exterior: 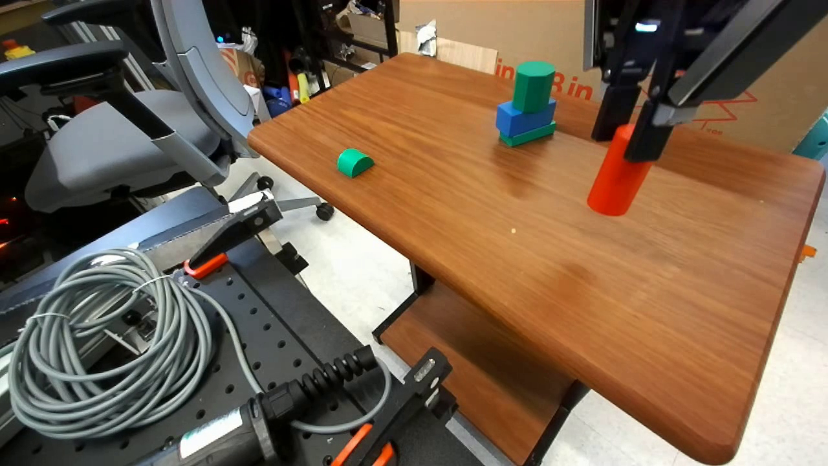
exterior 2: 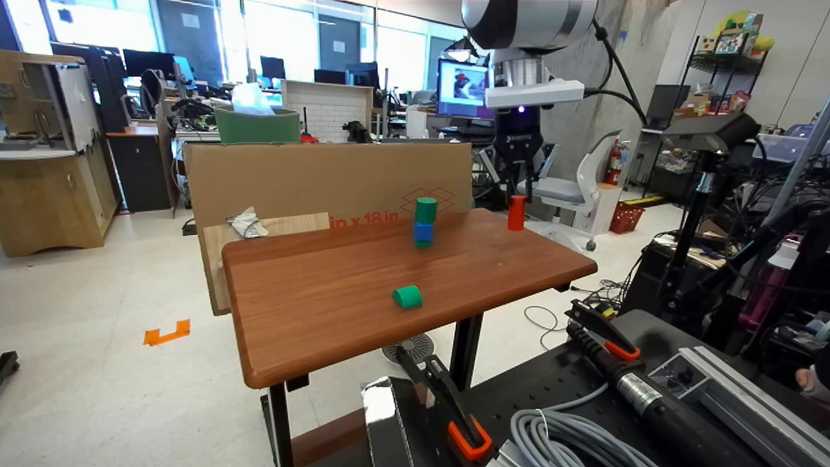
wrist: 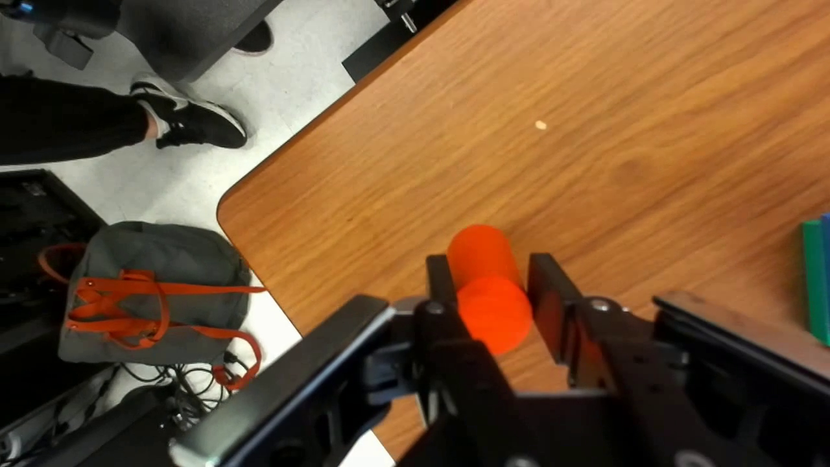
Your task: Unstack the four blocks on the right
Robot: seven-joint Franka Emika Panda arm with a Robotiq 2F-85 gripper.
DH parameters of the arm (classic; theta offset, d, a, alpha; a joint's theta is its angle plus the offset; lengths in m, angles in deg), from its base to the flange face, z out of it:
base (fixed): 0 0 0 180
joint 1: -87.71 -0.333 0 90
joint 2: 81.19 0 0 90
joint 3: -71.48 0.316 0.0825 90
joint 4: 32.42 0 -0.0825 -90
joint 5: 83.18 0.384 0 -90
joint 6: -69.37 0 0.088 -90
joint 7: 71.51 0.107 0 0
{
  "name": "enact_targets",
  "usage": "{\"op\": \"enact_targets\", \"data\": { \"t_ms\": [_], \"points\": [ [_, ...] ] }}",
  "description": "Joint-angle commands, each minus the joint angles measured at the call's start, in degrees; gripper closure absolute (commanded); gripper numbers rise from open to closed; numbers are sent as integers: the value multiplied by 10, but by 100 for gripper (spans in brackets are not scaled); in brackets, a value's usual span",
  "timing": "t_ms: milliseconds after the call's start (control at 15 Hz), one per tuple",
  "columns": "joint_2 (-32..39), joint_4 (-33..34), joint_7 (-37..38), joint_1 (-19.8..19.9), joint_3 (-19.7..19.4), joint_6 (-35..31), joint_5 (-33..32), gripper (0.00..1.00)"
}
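My gripper (exterior: 622, 137) is shut on a red cylinder (exterior: 619, 178). The cylinder hangs down between the fingertips and appears held above the table. It shows between the black fingers in the wrist view (wrist: 486, 259) and in an exterior view (exterior 2: 516, 217). A stack stands near the table's back edge: a green cylinder (exterior: 534, 88) on a blue block (exterior: 522, 119), on a flat green block (exterior: 529, 134). In the wrist view only a sliver of the flat green block (wrist: 812, 272) and blue block (wrist: 827, 253) shows, at the right edge.
A green half-round block (exterior: 353, 163) lies apart on the wooden table (exterior: 466, 194); an exterior view shows it too (exterior 2: 408, 297). A large cardboard sheet (exterior 2: 279, 181) stands behind the table. A black cart (exterior: 291, 375) with coiled cable and clamps stands beside it.
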Motion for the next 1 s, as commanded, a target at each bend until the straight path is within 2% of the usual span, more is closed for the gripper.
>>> {"op": "enact_targets", "data": {
  "t_ms": [0,467,533,600,933],
  "points": [
    [41,27,18,-6,-10,8,-10,91],
    [57,33,13,-15,-9,1,-8,91],
    [53,32,17,-15,-10,2,-6,41],
    [50,31,17,-15,-11,1,-5,40],
    [1,18,-3,-7,-5,4,9,5]
  ]
}}
